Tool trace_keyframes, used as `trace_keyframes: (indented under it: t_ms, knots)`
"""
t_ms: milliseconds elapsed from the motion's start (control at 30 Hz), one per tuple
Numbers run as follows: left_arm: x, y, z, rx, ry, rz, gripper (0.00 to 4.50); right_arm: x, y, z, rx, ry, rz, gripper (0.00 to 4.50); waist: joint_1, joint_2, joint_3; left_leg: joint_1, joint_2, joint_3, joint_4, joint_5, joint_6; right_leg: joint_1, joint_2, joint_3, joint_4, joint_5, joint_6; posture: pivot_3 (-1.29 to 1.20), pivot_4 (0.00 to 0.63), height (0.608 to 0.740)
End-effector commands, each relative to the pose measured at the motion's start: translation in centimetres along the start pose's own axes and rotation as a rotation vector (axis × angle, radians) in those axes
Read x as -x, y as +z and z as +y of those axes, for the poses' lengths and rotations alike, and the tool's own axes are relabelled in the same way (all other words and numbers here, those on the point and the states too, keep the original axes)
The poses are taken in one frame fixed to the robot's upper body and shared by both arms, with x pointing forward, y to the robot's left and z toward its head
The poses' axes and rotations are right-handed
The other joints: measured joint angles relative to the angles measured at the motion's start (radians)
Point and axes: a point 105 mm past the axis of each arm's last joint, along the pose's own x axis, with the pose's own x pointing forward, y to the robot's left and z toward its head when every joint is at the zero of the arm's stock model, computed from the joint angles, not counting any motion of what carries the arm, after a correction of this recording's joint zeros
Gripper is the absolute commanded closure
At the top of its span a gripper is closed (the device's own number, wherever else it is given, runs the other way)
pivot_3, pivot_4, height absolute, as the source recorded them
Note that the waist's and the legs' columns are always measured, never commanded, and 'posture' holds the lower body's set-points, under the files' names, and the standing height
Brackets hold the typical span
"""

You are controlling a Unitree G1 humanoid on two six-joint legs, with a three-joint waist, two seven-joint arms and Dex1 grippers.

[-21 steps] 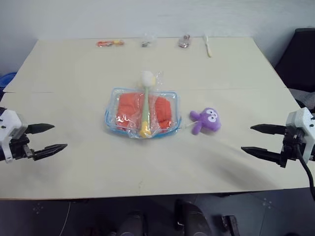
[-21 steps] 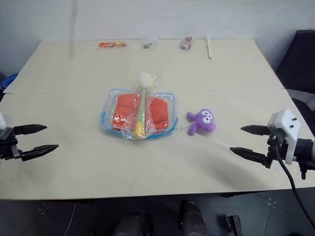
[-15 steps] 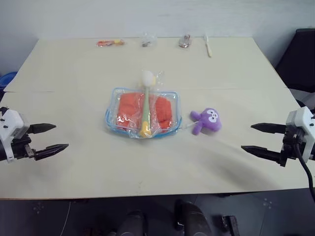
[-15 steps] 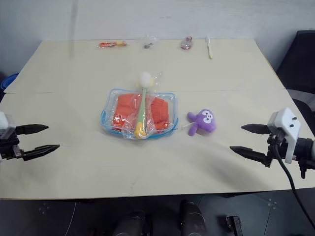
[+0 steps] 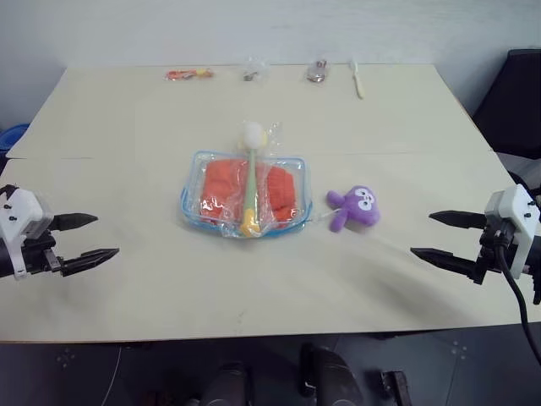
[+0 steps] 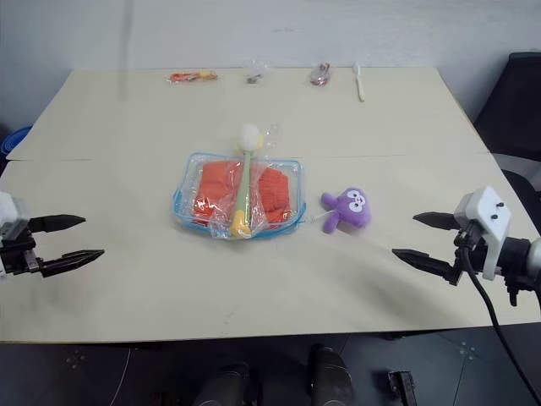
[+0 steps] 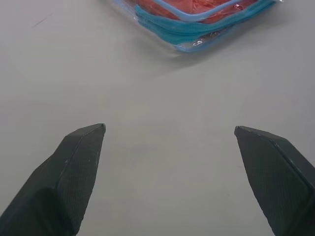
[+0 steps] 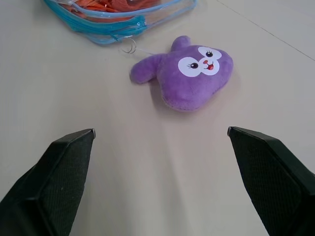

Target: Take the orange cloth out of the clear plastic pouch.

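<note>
The clear plastic pouch (image 5: 193, 205), trimmed in light blue, lies flat at the table's middle with the orange cloth (image 5: 221, 180) folded inside it. A wrapped long-handled utensil (image 5: 251, 173) rests across the pouch's top. My left gripper (image 5: 106, 235) hovers open near the table's front left, well apart from the pouch; its wrist view shows the pouch's blue edge (image 7: 197, 22) ahead of the left gripper (image 7: 170, 128). My right gripper (image 5: 422, 234) is open at the front right, pointing toward the purple plush toy (image 8: 189, 76).
The purple plush toy (image 5: 355, 207) lies just right of the pouch. Along the far edge sit a small orange packet (image 5: 188, 74), two small wrappers (image 5: 251, 72) (image 5: 317, 71) and a white utensil (image 5: 357, 79). A black chair (image 5: 520, 93) stands at the right.
</note>
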Motion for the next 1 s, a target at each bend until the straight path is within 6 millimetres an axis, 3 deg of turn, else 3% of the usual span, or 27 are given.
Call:
trace_keyframes:
  t_ms: [33, 333, 467, 633, 800, 1000]
  knots:
    - [0.2, 1.2, 0.1, -0.009, 0.003, -0.059, 0.03, 0.2, 0.7, -0.1, 0.007, -0.011, -0.031, 0.00, 0.000, 0.000, 0.000, 0.000, 0.000, 0.000, 0.000, 0.000, 0.000, 0.000, 0.000, 0.000, 0.000, 0.000, 0.000, 0.00, 0.150, 0.740]
    - [0.3, 1.6, -0.2, 0.005, -0.007, -0.073, 0.03, 0.1, 0.4, 0.3, -0.004, -0.002, -0.028, 0.00, 0.000, 0.000, 0.000, 0.000, 0.000, 0.000, 0.000, 0.000, 0.000, 0.000, 0.000, 0.000, 0.000, 0.000, 0.000, 0.00, 0.150, 0.740]
    - [-0.9, 3.9, -1.3, 0.058, -0.057, -0.162, 0.03, -0.3, 1.1, 0.8, 0.032, 0.003, -0.040, 0.00, 0.001, 0.000, 0.000, 0.000, 0.000, 0.000, 0.001, 0.000, 0.000, 0.000, 0.000, 0.000, 0.000, 0.000, 0.000, 0.00, 0.150, 0.740]
    - [-5.6, 8.7, -5.0, 0.112, -0.151, -0.197, 0.03, -1.4, 3.7, 3.0, 0.100, 0.044, -0.117, 0.00, 0.011, 0.000, 0.000, -0.001, 0.000, -0.003, 0.004, 0.000, 0.000, 0.001, 0.000, 0.001, 0.002, 0.001, 0.001, 0.00, 0.150, 0.740]
    - [-11.9, 12.8, -6.8, 0.237, -0.120, -0.112, 0.03, -2.2, 8.4, 5.9, 0.209, 0.114, -0.235, 0.00, 0.030, -0.001, 0.000, 0.002, -0.005, -0.003, 0.005, 0.001, 0.000, 0.004, 0.000, 0.004, 0.003, 0.002, 0.003, 0.00, 0.150, 0.740]
    - [-17.3, 15.4, -7.9, 0.304, -0.061, 0.014, 0.03, -2.5, 10.2, 7.1, 0.254, 0.150, -0.265, 0.00, 0.027, -0.004, -0.001, -0.001, -0.011, -0.005, 0.005, 0.001, 0.001, 0.004, 0.000, 0.002, 0.000, 0.002, 0.004, 0.00, 0.150, 0.740]
